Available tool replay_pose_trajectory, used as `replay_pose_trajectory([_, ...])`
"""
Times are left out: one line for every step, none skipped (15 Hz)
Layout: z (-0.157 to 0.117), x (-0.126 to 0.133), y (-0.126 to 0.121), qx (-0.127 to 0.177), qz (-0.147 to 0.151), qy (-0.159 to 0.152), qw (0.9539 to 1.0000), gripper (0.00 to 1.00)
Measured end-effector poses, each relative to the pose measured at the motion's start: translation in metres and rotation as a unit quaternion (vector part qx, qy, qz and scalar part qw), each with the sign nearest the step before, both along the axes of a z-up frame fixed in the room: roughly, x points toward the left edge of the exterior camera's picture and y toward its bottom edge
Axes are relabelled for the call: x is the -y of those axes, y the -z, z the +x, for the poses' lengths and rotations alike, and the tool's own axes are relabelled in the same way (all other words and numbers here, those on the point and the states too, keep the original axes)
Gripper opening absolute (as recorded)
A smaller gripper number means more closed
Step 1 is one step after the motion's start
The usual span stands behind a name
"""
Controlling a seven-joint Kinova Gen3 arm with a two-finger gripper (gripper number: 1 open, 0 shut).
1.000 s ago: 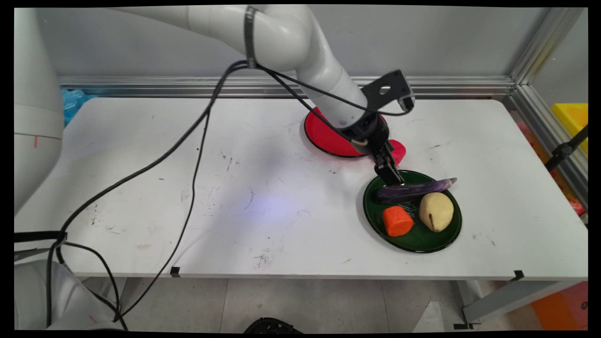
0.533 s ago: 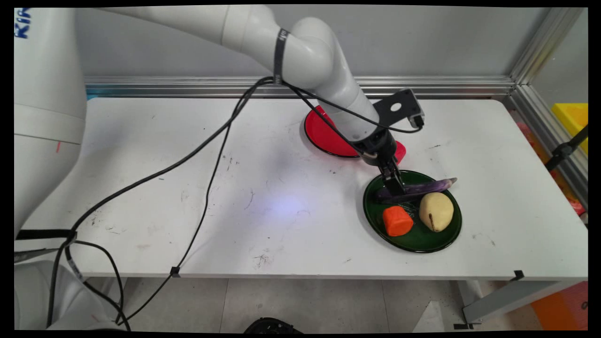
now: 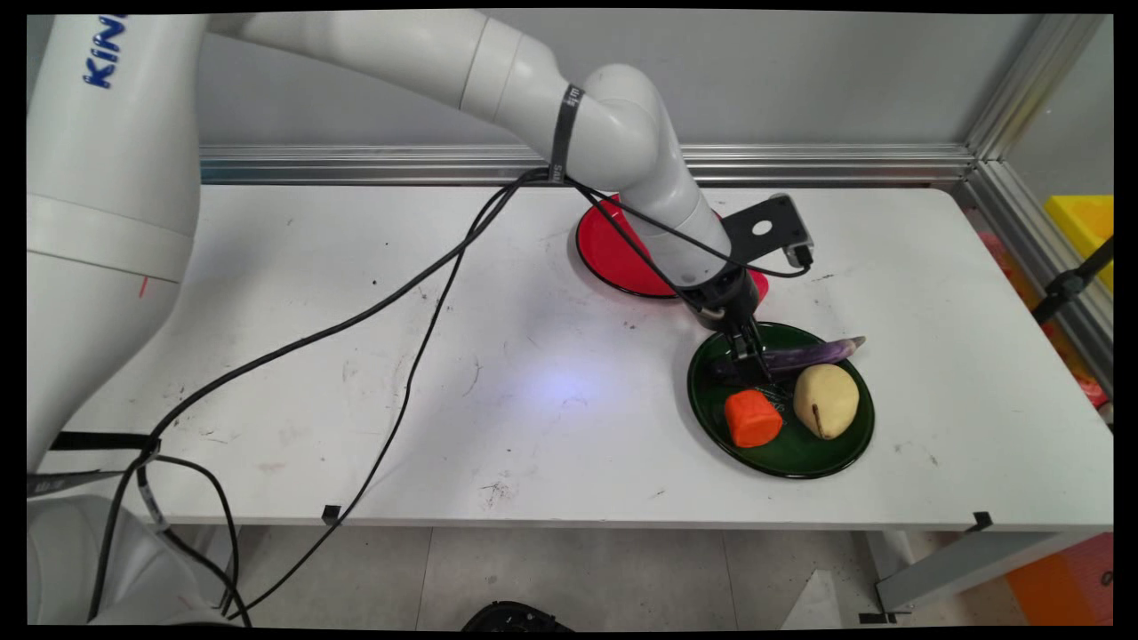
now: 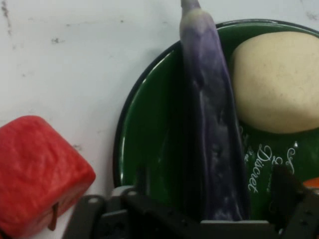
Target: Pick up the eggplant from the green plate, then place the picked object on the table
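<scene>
A long purple eggplant (image 3: 805, 356) (image 4: 212, 124) lies across the far part of a dark green plate (image 3: 800, 460) (image 4: 149, 129). My gripper (image 3: 752, 363) (image 4: 214, 191) is down over the eggplant's left end. It is open, with one finger on each side of the eggplant and a gap on both sides. A beige pear (image 3: 827, 400) (image 4: 279, 79) and an orange carrot piece (image 3: 752, 418) share the plate, nearer the front. A red block (image 3: 758, 284) (image 4: 40, 169) sits on the table just behind the plate, partly hidden by the wrist.
A red plate (image 3: 613, 258) lies behind the green one, partly under the arm. Black cables (image 3: 400, 302) hang from the arm across the table's left half. An aluminium rail (image 3: 845, 164) runs along the back edge, and a yellow bin (image 3: 1085, 222) stands beyond the right edge.
The gripper has come down and slightly right onto the eggplant's left end. The arm's elbow has swung right. The plates and the food have not moved.
</scene>
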State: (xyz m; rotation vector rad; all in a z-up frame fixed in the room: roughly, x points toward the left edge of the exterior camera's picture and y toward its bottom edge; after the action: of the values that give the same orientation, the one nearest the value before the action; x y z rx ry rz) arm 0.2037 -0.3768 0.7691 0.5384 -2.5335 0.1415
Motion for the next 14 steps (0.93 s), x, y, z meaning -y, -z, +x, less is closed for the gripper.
replay_pose_trajectory([-0.001, 0.000, 0.002, 0.001, 0.001, 0.002, 1.0000, 0.00])
replay_pose_trajectory([-0.002, 0.000, 0.003, 0.001, 0.001, 0.005, 1.0000, 0.00])
replay_pose_trajectory([-0.002, -0.001, 0.004, 0.002, 0.001, 0.007, 1.0000, 0.00])
replay_pose_trajectory([-0.003, -0.001, 0.005, 0.002, 0.001, 0.010, 1.0000, 0.00])
replay_pose_trajectory([-0.003, -0.002, 0.005, 0.003, 0.001, 0.013, 0.9999, 0.00])
replay_pose_trajectory([-0.003, -0.003, 0.005, 0.003, 0.000, 0.015, 0.9999, 0.00])
replay_pose_trajectory([-0.002, -0.004, 0.005, 0.003, -0.001, 0.018, 0.9998, 0.00])
replay_pose_trajectory([-0.002, -0.004, 0.004, 0.003, -0.003, 0.020, 0.9998, 0.00])
replay_pose_trajectory([-0.001, -0.004, 0.002, 0.002, -0.005, 0.023, 0.9997, 0.00])
replay_pose_trajectory([0.000, -0.004, 0.000, 0.001, -0.009, 0.025, 0.9996, 0.00])
replay_pose_trajectory([0.001, -0.005, -0.003, 0.000, -0.013, 0.027, 0.9995, 0.00])
replay_pose_trajectory([0.002, -0.005, -0.007, -0.001, -0.016, 0.029, 0.9994, 0.00])
replay_pose_trajectory([0.003, -0.005, -0.010, -0.001, -0.019, 0.030, 0.9994, 0.00])
replay_pose_trajectory([0.005, -0.005, -0.014, -0.003, -0.023, 0.032, 0.9992, 0.00])
